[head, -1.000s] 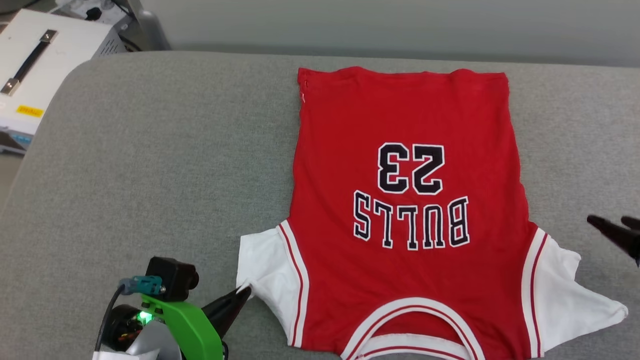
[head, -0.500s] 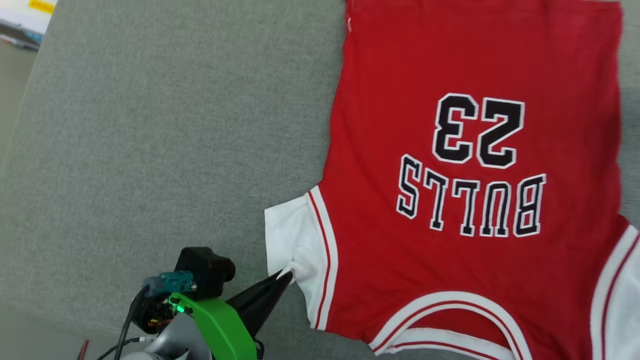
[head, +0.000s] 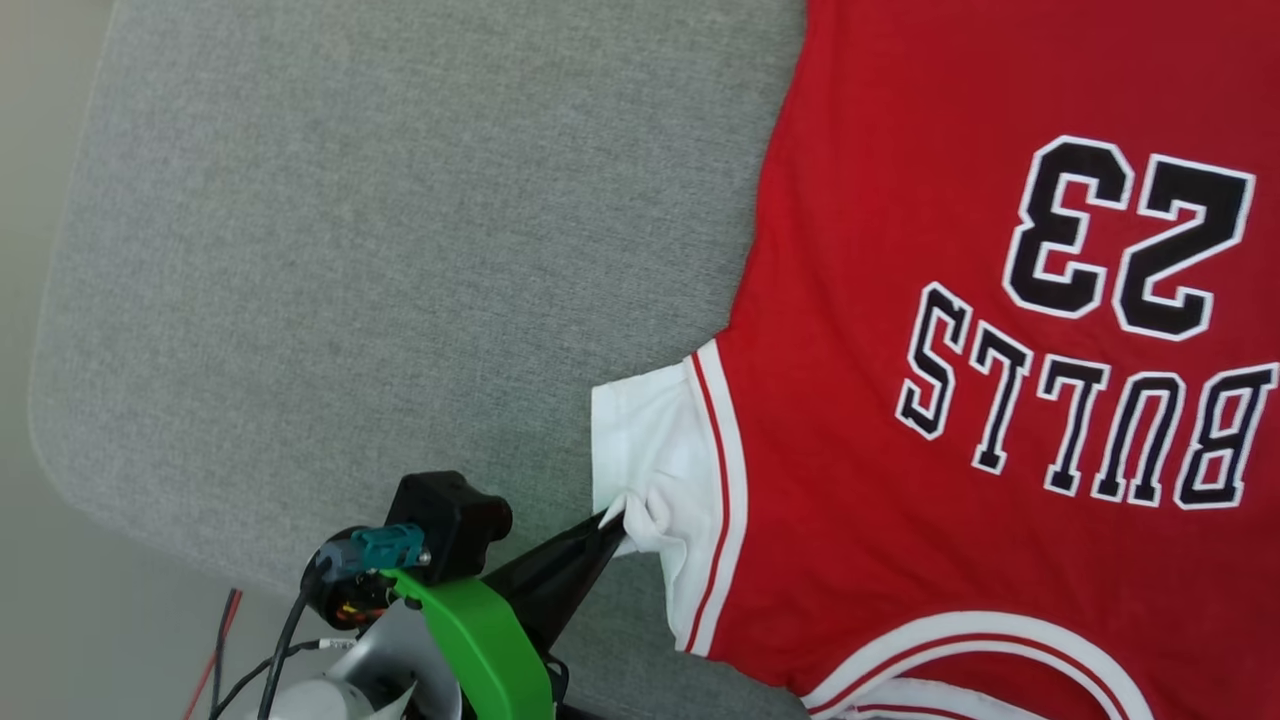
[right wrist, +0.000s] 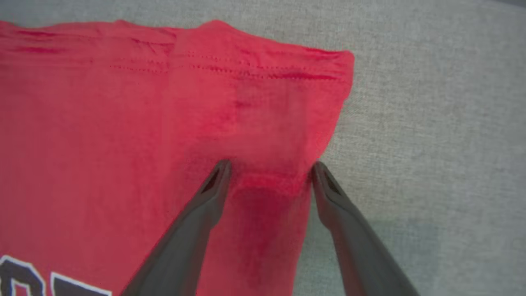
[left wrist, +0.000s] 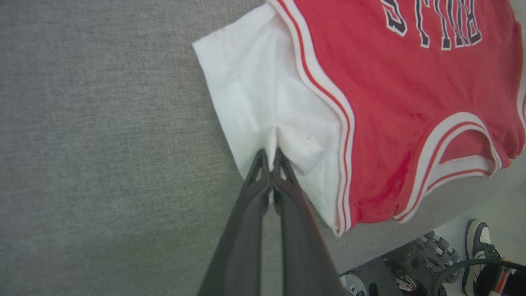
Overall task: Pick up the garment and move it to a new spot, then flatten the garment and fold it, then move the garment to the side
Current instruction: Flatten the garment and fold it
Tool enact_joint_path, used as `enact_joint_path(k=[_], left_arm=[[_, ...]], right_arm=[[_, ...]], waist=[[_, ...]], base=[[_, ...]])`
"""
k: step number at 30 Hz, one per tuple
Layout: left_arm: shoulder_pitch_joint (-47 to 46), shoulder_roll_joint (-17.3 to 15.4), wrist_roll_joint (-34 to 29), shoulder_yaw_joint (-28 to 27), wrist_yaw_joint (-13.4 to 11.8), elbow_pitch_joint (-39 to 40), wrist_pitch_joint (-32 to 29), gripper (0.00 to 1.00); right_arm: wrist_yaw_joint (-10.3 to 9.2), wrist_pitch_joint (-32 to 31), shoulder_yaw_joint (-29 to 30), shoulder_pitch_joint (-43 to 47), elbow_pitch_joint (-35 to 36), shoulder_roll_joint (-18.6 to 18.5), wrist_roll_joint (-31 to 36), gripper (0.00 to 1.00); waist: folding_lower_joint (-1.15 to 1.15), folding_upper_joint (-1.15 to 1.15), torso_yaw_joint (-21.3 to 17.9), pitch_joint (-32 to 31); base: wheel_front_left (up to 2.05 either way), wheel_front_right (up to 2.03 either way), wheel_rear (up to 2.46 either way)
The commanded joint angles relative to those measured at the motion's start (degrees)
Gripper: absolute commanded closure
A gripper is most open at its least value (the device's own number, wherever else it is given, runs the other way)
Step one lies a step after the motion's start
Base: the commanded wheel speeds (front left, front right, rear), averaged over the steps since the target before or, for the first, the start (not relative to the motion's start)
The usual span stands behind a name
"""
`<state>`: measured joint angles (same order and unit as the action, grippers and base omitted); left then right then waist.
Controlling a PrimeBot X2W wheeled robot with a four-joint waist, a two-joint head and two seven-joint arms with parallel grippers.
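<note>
The garment [head: 880, 250] is laid collar near, hem far, "BULLS 23" inverted; its sleeve [left wrist: 254, 82] is clamped by the left gripper [left wrist: 271, 154], the right gripper [right wrist: 271, 166] spread.

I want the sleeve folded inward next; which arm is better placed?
Left. The left gripper is shut on the white sleeve of the garment, while the right gripper is open, astride the red hem corner.

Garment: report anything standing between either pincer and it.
Nothing visible does. The left pincer is shut on the white sleeve of the garment; the right pincer is open, its tips down at the red fabric near the hem.
</note>
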<state>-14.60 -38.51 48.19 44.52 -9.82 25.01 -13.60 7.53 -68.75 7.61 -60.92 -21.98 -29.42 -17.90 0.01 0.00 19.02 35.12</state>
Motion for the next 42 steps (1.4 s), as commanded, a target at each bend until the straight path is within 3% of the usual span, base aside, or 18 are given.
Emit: enact_joint_path(k=[1, 9, 11, 12, 20, 28, 30, 42], left_arm=[[-1.16, 0.63, -0.65, 0.06, 0.38, -0.36, 0.51, 1.0], [-2.16, 2.09, -0.67, 0.45, 1.23, -2.14, 1.3, 1.0], [-2.29, 2.25, -0.64, 0.42, 1.28, -2.43, 1.44, 1.0], [-2.37, 2.32, -0.63, 0.41, 1.29, -2.59, 1.49, 1.0], [-2.53, 2.18, -0.53, 0.01, 1.03, -3.71, 1.77, 1.0], [-2.08, 1.49, -0.18, -0.95, 0.0, -4.43, 2.06, 1.0], [-1.21, 0.86, 0.34, -1.41, -0.65, -5.03, 2.12, 1.0], [3.6, -0.31, 3.1, -2.73, -2.91, -6.67, 3.36, 1.0]], right_arm=[[-0.04, 0.53, -0.32, -1.16, -0.79, -0.48, 0.82, 0.0], [-0.04, 1.14, -2.97, -1.0, -4.3, -1.57, 1.34, 0.0], [-0.04, 1.08, -3.79, -0.52, -4.4, -1.94, 0.9, 0.59], [-0.04, 1.22, -4.02, -0.29, -4.51, -2.16, 0.64, 1.0], [-0.04, 2.46, -5.18, 1.75, -5.26, -3.58, -0.66, 1.0], [-0.04, 5.13, -5.17, 7.69, -6.52, -3.76, -2.53, 1.0], [-0.04, 6.42, -5.33, 12.44, -6.64, -3.92, -4.21, 1.0], [-0.04, 9.91, -3.78, 31.33, 0.51, -1.72, -11.04, 1.0]], waist=[[-0.01, 0.0, 2.26, 2.24], [-0.01, 0.0, 3.27, 3.01], [-0.01, 0.0, 3.33, 3.0], [-0.01, 0.0, 3.35, 2.95], [-0.01, 0.0, 2.48, 0.93], [-0.01, 0.0, -0.59, -5.45], [-0.01, 0.0, -2.71, -9.77], [-0.01, 0.0, -10.02, -21.49]], base=[[0.0, 0.0, 0.0], [0.0, 0.0, 0.0], [0.0, 0.0, 0.0], [0.0, 0.0, 0.0], [0.0, 0.0, 0.0], [0.0, 0.0, 0.0], [0.0, 0.0, 0.0], [0.0, 0.0, 0.0]])
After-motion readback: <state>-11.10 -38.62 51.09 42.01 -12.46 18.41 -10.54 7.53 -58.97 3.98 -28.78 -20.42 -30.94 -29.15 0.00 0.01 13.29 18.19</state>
